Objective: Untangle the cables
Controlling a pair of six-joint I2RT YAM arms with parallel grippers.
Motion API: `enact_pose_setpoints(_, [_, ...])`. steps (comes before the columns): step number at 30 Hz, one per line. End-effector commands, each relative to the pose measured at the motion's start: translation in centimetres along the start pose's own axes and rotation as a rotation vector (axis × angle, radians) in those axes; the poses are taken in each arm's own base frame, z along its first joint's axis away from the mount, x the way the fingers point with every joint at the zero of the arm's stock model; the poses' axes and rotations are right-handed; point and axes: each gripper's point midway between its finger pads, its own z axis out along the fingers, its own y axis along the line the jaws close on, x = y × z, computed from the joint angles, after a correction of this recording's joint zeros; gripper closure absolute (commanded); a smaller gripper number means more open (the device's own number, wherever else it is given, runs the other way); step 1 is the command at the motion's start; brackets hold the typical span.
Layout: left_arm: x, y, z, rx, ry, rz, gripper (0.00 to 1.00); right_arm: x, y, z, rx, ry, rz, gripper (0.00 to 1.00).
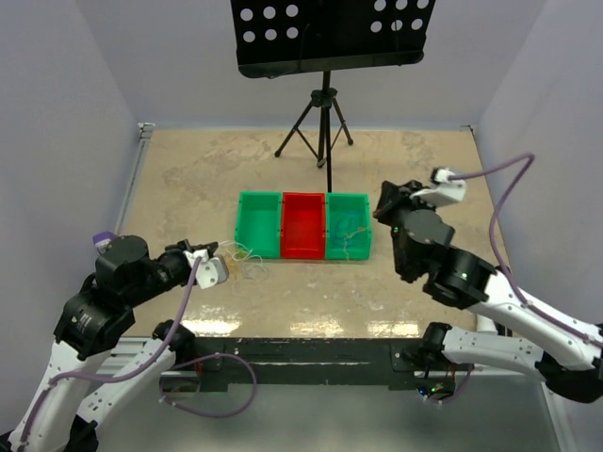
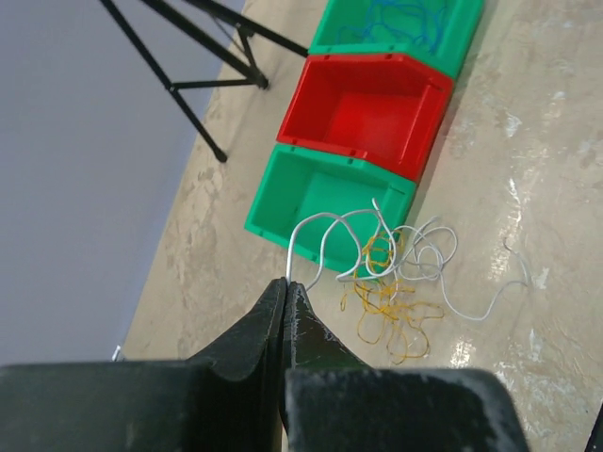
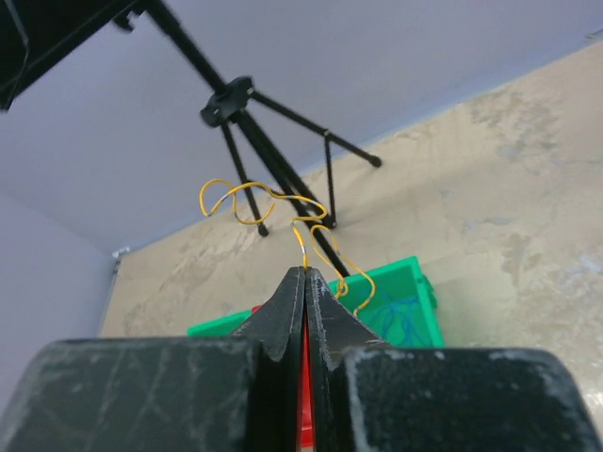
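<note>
My left gripper (image 2: 285,281) is shut on the end of a whitish cable (image 2: 325,224). The cable loops away over the table in front of the near green bin (image 2: 320,193). A yellow-orange cable (image 2: 388,306) lies tangled with it on the table. In the top view this pile (image 1: 247,259) lies just right of my left gripper (image 1: 224,266). My right gripper (image 3: 304,270) is shut on a yellow cable (image 3: 259,200) and holds it in the air above the bins. The cable's loops curl upward and one strand hangs toward the green bin (image 3: 415,282). In the top view my right gripper (image 1: 382,209) is at the right green bin (image 1: 347,200).
Three bins stand in a row: green (image 1: 258,224), red (image 1: 303,224), green. The right green bin holds a blue-green cable (image 3: 403,320). A black tripod stand (image 1: 320,122) with a perforated panel stands behind the bins. Walls enclose the table.
</note>
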Motion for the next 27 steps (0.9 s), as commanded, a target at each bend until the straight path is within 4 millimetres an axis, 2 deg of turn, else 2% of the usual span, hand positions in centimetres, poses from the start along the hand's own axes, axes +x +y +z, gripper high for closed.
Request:
enact_pose_setpoints(1, [-3.6,-0.6,-1.6,0.063,-0.150,0.112,1.00,-0.5,5.8,1.2,-0.137,-0.006,-0.006,1.00])
enact_pose_setpoints(5, [-4.6,-0.3,-2.1,0.069,-0.175,0.125,1.00,2.1,8.7,2.5,-0.176,0.017,-0.051,1.00])
enact_pose_setpoints(8, [-5.1,-0.1,-2.3,0.067,-0.188,0.129,1.00,4.4,10.1,3.5,-0.185,0.037,-0.092,1.00])
enact_pose_setpoints(14, [-5.3,0.1,-2.6,0.047,-0.200,0.135,1.00,9.4,11.8,5.6,-0.183,0.081,-0.183,1.00])
enact_pose_setpoints(20, [-5.8,0.6,-3.1,0.023,-0.212,0.138,1.00,14.2,11.4,7.6,-0.165,0.135,-0.271,1.00])
enact_pose_setpoints(27, [-7.6,1.2,-3.9,0.009,-0.266,0.148,1.00,17.8,10.3,8.8,-0.160,0.191,-0.302,1.00])
